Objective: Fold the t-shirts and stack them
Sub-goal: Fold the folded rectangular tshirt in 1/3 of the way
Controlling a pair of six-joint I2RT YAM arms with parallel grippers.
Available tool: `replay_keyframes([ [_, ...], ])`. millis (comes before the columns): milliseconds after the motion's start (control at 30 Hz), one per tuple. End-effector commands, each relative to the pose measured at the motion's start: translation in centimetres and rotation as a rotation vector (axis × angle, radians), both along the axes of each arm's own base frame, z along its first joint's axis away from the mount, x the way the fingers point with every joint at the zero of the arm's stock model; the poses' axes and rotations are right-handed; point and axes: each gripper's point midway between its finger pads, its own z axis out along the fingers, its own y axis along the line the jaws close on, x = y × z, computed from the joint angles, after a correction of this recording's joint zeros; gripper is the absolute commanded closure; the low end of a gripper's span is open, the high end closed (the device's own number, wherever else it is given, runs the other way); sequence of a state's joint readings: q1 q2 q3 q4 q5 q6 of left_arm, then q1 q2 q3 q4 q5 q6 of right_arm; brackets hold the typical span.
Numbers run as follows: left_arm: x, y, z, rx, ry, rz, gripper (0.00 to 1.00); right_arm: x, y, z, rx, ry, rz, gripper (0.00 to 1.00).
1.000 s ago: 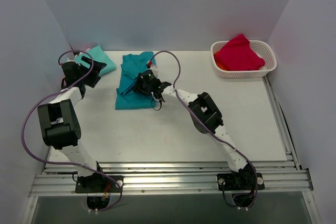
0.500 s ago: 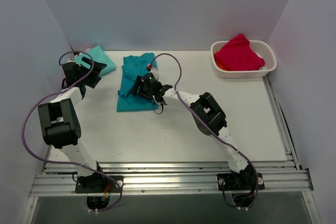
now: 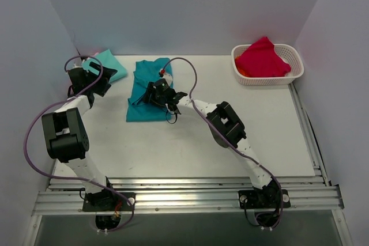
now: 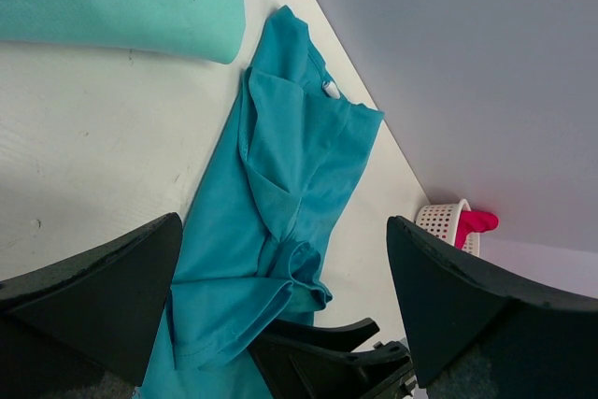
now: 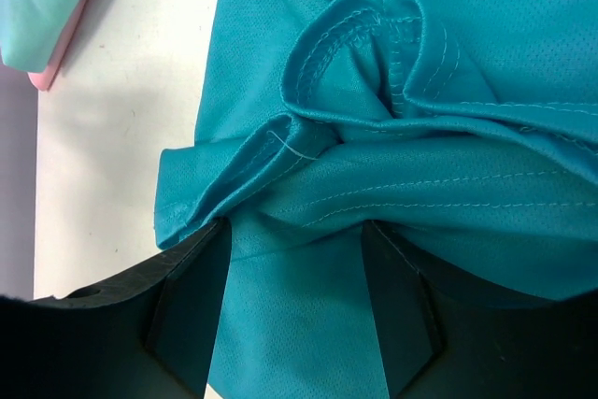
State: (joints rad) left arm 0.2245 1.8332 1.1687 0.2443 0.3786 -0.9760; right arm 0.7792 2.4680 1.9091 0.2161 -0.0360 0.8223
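The deep teal t-shirt (image 3: 144,93) lies partly folded on the table at the back left, its white neck label (image 4: 330,89) at the far end. My right gripper (image 3: 153,94) is on its right side. In the right wrist view the right gripper (image 5: 294,231) is open, its fingers (image 5: 192,296) straddling flat teal cloth just behind a bunched hem (image 5: 374,53). The mint-green t-shirt (image 3: 108,64) lies folded in the back left corner, with a pink edge (image 5: 49,70) showing under it. My left gripper (image 3: 98,80) is open and empty between the two shirts, off the teal cloth.
A white basket (image 3: 288,76) at the back right holds a red-pink cloth (image 3: 260,59); it also shows far off in the left wrist view (image 4: 447,221). Walls close in at the left, back and right. A metal rail (image 3: 184,191) runs along the near edge.
My right gripper has shifted a little to the left over the teal shirt, bunching the cloth. The left arm has not moved.
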Motion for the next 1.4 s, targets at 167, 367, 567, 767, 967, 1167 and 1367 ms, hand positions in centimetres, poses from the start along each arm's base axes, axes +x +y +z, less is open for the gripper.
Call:
replay_keyframes([
  [167, 0.6, 0.3, 0.8, 0.007, -0.05, -0.01, 0.0, 2.0, -0.2, -1.1, 0.017, 0.013, -0.018, 0.51],
  [367, 0.7, 0.3, 0.8, 0.008, -0.051, -0.011, 0.0, 2.8, -0.3, -0.9, 0.028, 0.006, -0.024, 0.74],
  [567, 0.6, 0.3, 0.8, 0.008, -0.051, -0.01, 0.0, 3.5, -0.4, -1.8, 0.042, 0.018, -0.026, 1.0],
  [767, 0.6, 0.3, 0.7, 0.011, -0.051, -0.008, 0.0, 4.2, -0.7, -0.8, 0.063, 0.004, -0.032, 1.0],
  [967, 0.7, 0.3, 0.6, 0.01, -0.05, -0.009, 0.0, 5.2, 0.2, 4.1, 0.126, -0.059, -0.024, 1.0],
  [1167, 0.8, 0.2, 0.7, 0.011, -0.051, -0.015, 0.0, 9.0, 0.6, 6.9, 0.226, -0.116, -0.078, 0.98],
  [1367, 0.7, 0.2, 0.6, 0.017, -0.047, -0.015, 0.0, 13.6, -0.6, 9.5, 0.393, -0.262, -0.129, 0.03],
])
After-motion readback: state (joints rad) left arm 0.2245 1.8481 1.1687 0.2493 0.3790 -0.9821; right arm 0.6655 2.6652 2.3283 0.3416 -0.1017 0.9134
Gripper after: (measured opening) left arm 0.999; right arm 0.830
